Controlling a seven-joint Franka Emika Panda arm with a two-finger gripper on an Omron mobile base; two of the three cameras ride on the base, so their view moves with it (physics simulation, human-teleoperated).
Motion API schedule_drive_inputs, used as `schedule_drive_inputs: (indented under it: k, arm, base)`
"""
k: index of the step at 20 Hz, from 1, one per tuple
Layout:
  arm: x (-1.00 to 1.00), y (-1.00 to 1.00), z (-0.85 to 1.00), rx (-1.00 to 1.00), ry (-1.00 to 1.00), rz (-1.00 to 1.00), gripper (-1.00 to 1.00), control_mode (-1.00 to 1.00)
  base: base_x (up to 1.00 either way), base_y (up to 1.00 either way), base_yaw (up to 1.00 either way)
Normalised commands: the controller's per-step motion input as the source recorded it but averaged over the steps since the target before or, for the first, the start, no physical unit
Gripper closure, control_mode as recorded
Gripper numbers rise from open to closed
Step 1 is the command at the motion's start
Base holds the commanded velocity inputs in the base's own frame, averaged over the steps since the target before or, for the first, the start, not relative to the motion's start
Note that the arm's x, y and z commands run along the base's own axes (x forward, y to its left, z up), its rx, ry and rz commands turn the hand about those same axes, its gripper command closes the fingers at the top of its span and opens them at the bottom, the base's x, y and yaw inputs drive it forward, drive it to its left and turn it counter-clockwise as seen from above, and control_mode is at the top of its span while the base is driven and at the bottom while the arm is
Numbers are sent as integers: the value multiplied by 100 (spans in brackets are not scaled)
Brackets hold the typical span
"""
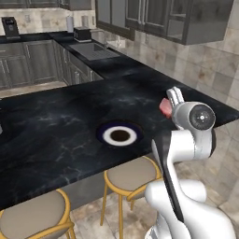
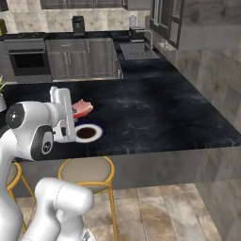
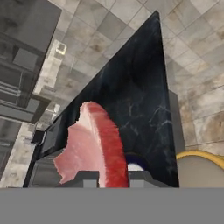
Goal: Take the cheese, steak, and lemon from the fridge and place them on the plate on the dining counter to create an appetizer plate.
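Steak (image 3: 94,144) is pinched tight in the robot's fingers (image 3: 111,178), held up in the air just right of the plate (image 1: 119,135) in the middle of the left base view. Nothing is on the plate yet. So all three foods are still left to put down on the plate.

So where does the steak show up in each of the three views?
Left base view: steak right of centre, beside the arm's wrist, above the dining counter.
Right base view: steak left of centre, just above the plate.
Hand view: steak lower centre, held on edge.
Shared landmark: the plate.
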Motion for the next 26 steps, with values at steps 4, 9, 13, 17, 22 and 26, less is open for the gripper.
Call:
schedule_drive_inputs:
  k: [4, 9, 13, 17, 22, 26]
  arm:
    - [15, 14, -3, 0, 0, -5, 100, -100]
    - [16, 27, -17, 0, 7, -3, 100, -100]
    - [2, 27, -29, 10, 21, 0, 100, -100]
    - [5, 0, -17, 28, 33, 3, 100, -100]
    - [20, 0, -12, 21, 22, 11, 100, -100]
    - [46, 3, -8, 3, 10, 13, 100, -100]
  base:
    - [15, 15, -7]
    - [0, 0, 0]
    - [0, 0, 0]
    - [0, 0, 0]
    - [0, 0, 0]
    - [0, 0, 0]
